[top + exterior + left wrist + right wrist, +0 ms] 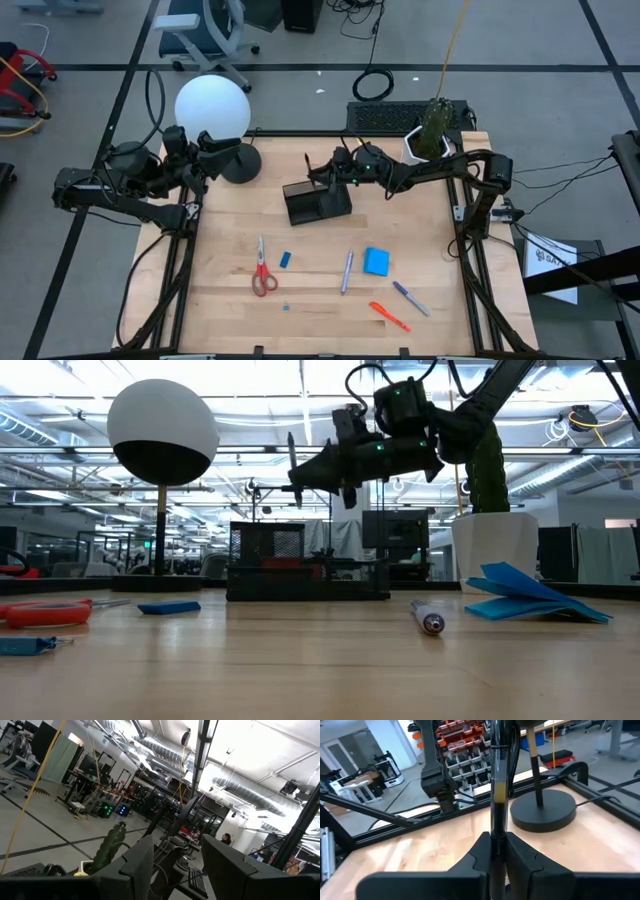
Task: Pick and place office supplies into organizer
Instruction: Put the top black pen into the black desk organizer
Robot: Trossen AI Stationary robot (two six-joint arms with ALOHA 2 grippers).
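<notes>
Right now the right end effector (322, 176) hangs in the air above the organizer (317, 202), the low black tray near the back of the tabletop (320, 300). Its two fingers are squeezed nearly together on a thin black pen (499, 785). The pen sticks out from between the fingers, and in the low view it stands almost straight up and down (292, 468), well above the tray (305, 565).

The left end effector (212, 155) waits at the left back edge of the tabletop, next to the lamp with the white ball (212, 106). Its fingers (131, 867) are spread apart and hold nothing.

The other supplies lie flat on the wood, nearer the front. The red-handled scissors (263, 270) are on the left, with a blue eraser (285, 259) just beside them. A grey-purple pen (347, 270) lies in the middle, and the blue square notepad (376, 261) is near it. An orange marker (389, 316) and a purple pen (411, 298) lie closest to the front. A cactus in a white pot (432, 135) stands at the back right corner.
</notes>
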